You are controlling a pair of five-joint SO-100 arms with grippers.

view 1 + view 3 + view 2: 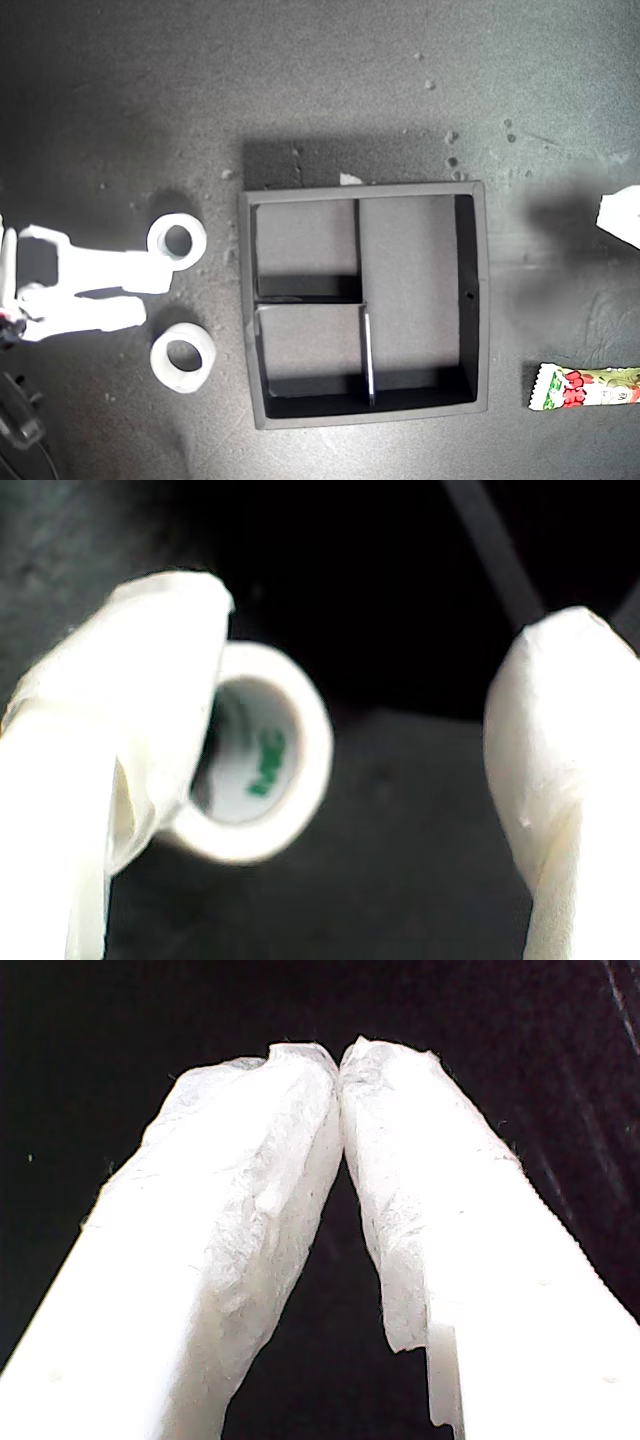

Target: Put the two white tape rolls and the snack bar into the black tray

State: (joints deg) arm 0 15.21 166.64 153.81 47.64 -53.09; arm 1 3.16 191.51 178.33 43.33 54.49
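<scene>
The black tray [479,300] lies in the middle of the exterior view with its three compartments empty. Two white tape rolls [196,236] [209,358] lie flat on the dark table to the exterior view's left of it. My second gripper [155,295] reaches in from that side, open, with one finger's tip against the upper roll and the gap between the two rolls. In the second wrist view the roll [300,730] shows beside one finger [130,700] of the open gripper [380,610], not clamped. My first gripper [340,1055] is shut on nothing. The snack bar [585,388] lies at the exterior view's lower right edge.
A white part of the other arm [622,214] pokes in at the exterior view's right edge, above the snack bar. A dark cable [20,420] lies in that view's lower left corner. Small pale specks [452,135] and a white scrap [350,179] dot the table behind the tray.
</scene>
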